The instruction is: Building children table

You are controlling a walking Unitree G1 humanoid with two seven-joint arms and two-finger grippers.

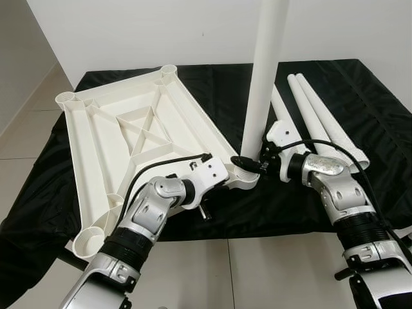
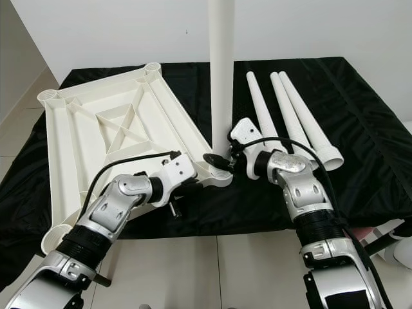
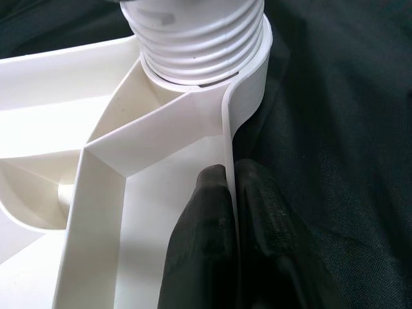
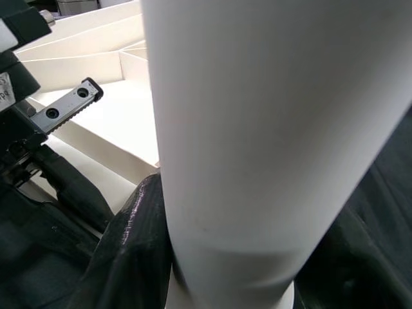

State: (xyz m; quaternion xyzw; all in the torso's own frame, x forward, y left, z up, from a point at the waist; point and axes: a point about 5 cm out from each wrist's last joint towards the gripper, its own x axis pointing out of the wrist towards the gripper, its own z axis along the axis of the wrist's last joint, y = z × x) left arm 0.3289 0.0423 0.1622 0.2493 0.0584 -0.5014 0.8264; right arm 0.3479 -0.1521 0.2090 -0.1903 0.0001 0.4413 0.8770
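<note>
The right hand [image 1: 248, 162] grips an upright leg [image 1: 264, 77] at its base, threads seated in the top's [image 1: 129, 129] near-right socket. The left hand [image 3: 228, 212] pinches the rim just left.

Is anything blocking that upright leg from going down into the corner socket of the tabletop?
Nothing visible. The upright leg already sits threaded-end in the corner socket of the tabletop, the right gripper clamps its base, and the left gripper pinches the rim beside it.

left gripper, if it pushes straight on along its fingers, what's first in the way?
Likely the threaded base of the upright leg seated in the tabletop's corner socket. The left gripper is shut on the tabletop rim, fingers pointing along that rim toward the socket. Depth unclear.
</note>
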